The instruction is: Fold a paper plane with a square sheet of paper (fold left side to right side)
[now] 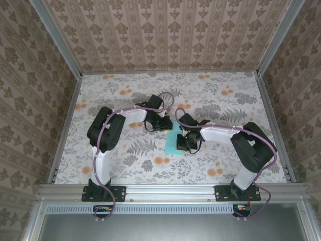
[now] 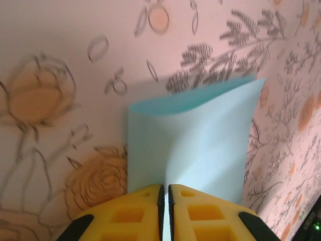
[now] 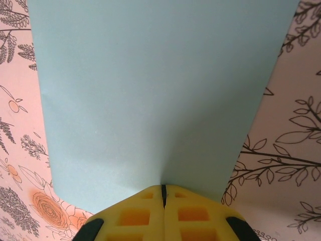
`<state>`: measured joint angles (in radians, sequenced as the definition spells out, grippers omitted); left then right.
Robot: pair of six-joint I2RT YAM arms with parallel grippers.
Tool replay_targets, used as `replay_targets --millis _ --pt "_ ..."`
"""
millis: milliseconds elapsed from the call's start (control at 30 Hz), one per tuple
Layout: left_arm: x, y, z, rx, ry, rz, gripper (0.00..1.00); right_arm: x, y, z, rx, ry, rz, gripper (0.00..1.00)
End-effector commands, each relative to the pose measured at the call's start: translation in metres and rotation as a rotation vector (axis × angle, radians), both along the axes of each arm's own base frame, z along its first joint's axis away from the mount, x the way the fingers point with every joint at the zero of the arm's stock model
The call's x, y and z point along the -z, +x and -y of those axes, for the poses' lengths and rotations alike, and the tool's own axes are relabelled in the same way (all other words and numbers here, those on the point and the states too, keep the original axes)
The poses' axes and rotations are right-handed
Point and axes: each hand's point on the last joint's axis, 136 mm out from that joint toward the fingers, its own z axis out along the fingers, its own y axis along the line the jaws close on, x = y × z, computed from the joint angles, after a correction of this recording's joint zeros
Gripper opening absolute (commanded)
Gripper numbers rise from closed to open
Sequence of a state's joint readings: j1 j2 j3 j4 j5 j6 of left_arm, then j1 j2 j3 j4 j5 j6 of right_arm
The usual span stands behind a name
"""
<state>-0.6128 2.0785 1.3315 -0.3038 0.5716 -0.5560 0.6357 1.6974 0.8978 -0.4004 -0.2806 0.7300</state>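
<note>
While left gripper (image 2: pixel 165 197) clamps the square sheet of paper (image 3: pixel 150 100), right gripper (image 3: pixel 163 193) pinched shut on another edge — sheet bowed over floral table (image 2: pixel 60 55).

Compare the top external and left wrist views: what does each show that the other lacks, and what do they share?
Top external: left arm, right arm, patterned walls. Left wrist: the sheet of paper bowed, its far edge raised, with the left gripper pinching its near edge. Shared: the sheet of paper lying on the floral table.
</note>
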Motion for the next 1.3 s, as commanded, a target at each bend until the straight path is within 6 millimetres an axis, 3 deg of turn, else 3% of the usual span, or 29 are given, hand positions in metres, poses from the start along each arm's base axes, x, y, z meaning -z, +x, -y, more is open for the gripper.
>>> replay_targets --millis 0,267,833,1267 --pt "0.006 0.023 -0.003 -0.02 0.028 0.047 0.15 0.03 -0.031 0.039 -0.005 -0.188 -0.114 0.06" --pt "0.006 0.042 0.006 -0.033 0.019 0.06 0.16 0.03 -0.031 0.039 -0.012 -0.189 -0.11 0.06" --pt "0.013 0.071 0.003 -0.075 0.032 0.067 0.18 0.025 -0.034 0.05 -0.019 -0.205 -0.121 0.05" --pt "-0.014 0.098 -0.011 -0.113 0.011 0.122 0.19 0.017 -0.026 0.053 -0.049 -0.19 -0.087 0.06"
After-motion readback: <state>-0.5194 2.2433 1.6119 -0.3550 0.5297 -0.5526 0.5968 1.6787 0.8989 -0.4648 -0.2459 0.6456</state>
